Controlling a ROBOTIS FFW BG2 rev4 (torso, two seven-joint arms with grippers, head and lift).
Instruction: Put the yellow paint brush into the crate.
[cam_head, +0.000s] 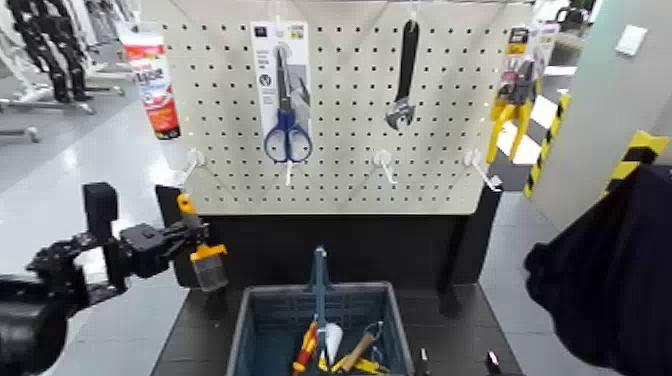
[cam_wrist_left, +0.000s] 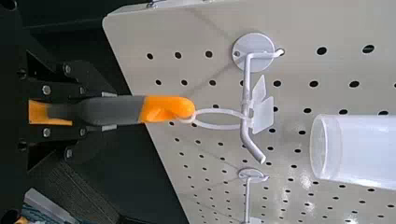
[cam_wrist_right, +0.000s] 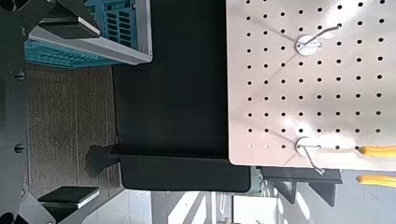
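Left claw (cam_head: 172, 240) clamped on yellow paint brush (cam_head: 200, 250), held upright left of the crate (cam_head: 250, 325) and just below the pegboard (cam_head: 340, 150); right claw is open.

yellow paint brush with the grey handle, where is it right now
In the head view the yellow paint brush is held in the left gripper on the left, beside the white pegboard's lower left corner, above and left of the blue-grey plastic crate.

White pegboard (cam_head: 350, 150) holds blue-handled scissors (cam_head: 287, 120); black wrench (cam_head: 404, 80); yellow-handled pliers (cam_head: 514, 100); red-and-white tube (cam_head: 152, 80).
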